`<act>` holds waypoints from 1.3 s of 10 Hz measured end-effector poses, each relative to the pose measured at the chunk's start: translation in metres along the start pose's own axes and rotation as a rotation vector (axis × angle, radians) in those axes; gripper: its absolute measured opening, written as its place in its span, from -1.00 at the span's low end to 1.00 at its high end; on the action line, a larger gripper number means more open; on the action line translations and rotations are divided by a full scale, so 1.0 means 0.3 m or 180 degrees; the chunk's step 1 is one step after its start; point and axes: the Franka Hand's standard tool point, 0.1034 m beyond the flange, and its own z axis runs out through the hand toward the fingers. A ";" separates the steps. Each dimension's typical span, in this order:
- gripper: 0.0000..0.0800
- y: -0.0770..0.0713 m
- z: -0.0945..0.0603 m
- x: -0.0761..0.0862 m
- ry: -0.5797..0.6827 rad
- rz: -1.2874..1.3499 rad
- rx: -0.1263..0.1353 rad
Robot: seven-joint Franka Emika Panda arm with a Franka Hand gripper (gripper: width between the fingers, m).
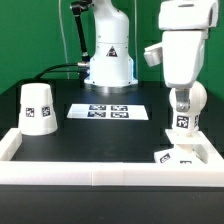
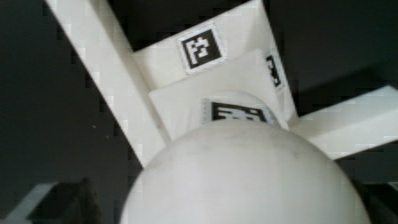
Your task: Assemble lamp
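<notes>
We are looking at a black tabletop [image 1: 110, 140] with a white rail [image 1: 100, 172] along its edges and a dark green curtain behind it. A marker board [image 1: 108, 111] is lying flat near the middle, in front of the arm's stand.

The shade [image 1: 38, 107] is sitting far over on the exterior view's left, wide end down, all by itself. The base [image 1: 186, 153] is lying flat in the corner of the rail on the exterior view's right. The bulb [image 1: 184, 108] is standing upright right over the base. Its round head is up and its tagged neck is pointing down at the base. We cannot tell if the neck is fully seated in the base or only touching it.

The arm is hanging straight above the bulb. In the wrist view the round head is filling the lower part of the picture, with the base under it. The fingers [image 1: 184, 92] are spread wide, but not all the way, around the top of the bulb, and they are not squeezing it.

We are guessing the job is about halfway. The bulb is at the base, maybe needing more turns to sit tight. The shade is not on yet. It is waiting well apart from the other two parts, and it needs to go over the bulb last.
</notes>
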 end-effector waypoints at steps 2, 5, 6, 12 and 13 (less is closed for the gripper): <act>0.75 0.001 0.004 -0.006 -0.0064 -0.0577 -0.0015; 0.69 0.002 0.013 -0.015 -0.0165 -0.1021 -0.0027; 0.69 0.003 0.013 -0.017 -0.0166 -0.0996 -0.0028; 0.44 0.004 0.013 -0.029 -0.0158 -0.0423 -0.0036; 0.44 -0.003 0.015 -0.025 -0.0156 -0.0057 -0.0049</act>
